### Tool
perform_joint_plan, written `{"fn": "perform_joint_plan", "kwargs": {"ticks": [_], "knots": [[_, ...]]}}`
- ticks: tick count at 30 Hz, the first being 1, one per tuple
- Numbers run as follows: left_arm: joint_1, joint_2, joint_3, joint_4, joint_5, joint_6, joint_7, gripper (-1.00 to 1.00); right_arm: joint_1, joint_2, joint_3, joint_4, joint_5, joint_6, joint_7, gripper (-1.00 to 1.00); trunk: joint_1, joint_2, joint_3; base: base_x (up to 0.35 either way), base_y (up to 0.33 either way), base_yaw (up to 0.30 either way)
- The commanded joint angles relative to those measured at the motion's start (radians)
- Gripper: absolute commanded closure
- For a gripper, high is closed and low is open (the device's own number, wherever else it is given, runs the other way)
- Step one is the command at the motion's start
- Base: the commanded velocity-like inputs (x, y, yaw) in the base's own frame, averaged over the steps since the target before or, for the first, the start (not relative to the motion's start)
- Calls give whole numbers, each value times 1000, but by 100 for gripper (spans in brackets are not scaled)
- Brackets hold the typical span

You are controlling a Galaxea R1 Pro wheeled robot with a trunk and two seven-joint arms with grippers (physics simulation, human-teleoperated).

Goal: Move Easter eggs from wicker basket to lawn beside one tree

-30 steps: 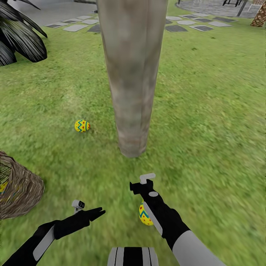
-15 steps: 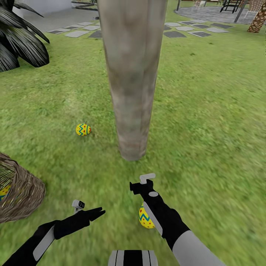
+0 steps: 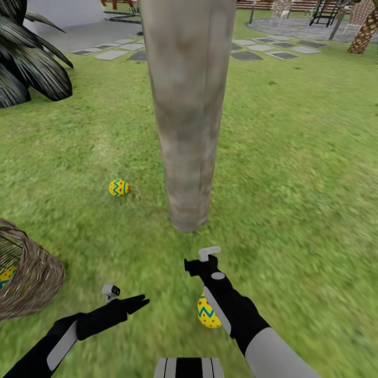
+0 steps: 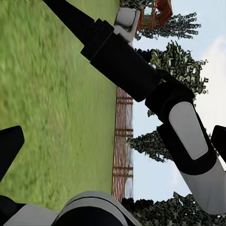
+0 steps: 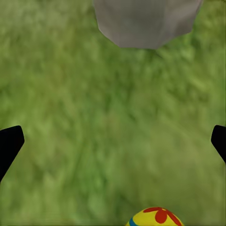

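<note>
Two eggs lying by the tree [image 3: 188,121]: one [image 3: 119,187] left-centre, one [image 3: 207,314] under the right pincer [image 5: 113,141], released | third egg [image 3: 7,275] sitting in the basket [image 3: 37,273], lower left | left pincer [image 3: 128,302] nearer it, released

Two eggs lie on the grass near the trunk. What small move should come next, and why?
Probably turn toward the wicker basket and reach in with the left hand. One egg shows inside it, while the two others already lie on the lawn by the tree.
</note>
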Motion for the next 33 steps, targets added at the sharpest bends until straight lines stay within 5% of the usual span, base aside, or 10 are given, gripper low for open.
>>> {"fn": "perform_joint_plan", "kwargs": {"ticks": [1, 20, 33], "knots": [[-1, 1, -5, 0, 9, 10, 0, -100, 0, 0, 2, -1, -9, 3, -8, -100, 0, 0, 1, 0, 0, 0], [0, -2, -6, -1, 10, 4, 3, -100, 0, 0, 4, 0, -9, 7, -9, -100, 0, 0, 32, 123, 0, 0], [0, -15, 0, 1, 15, -11, -5, -100, -1, 0, 4, 0, -9, 7, -9, -100, 0, 0, 53, -29, 0, 0]]}}
